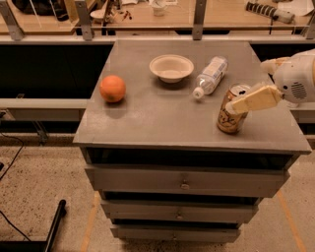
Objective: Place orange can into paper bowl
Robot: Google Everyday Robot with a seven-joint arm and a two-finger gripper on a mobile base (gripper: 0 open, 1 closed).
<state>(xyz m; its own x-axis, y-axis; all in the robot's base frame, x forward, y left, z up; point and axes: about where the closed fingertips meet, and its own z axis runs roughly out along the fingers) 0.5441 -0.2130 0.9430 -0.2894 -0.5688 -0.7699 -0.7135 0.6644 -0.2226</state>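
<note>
The orange can (230, 117) stands upright near the front right of the grey cabinet top (147, 118). The paper bowl (171, 67) sits empty toward the back middle, well to the left of and behind the can. My gripper (248, 84) reaches in from the right edge and is open. Its near pale finger (256, 98) crosses in front of the can's upper right side. The other finger (271, 64) is behind and to the right of the can. I cannot tell whether a finger touches the can.
A clear plastic bottle (211, 75) lies on its side between the bowl and the can. A round orange fruit (112, 88) sits at the left. Below the top are drawers (184, 182). A railing and wooden bench (147, 15) stand behind the cabinet.
</note>
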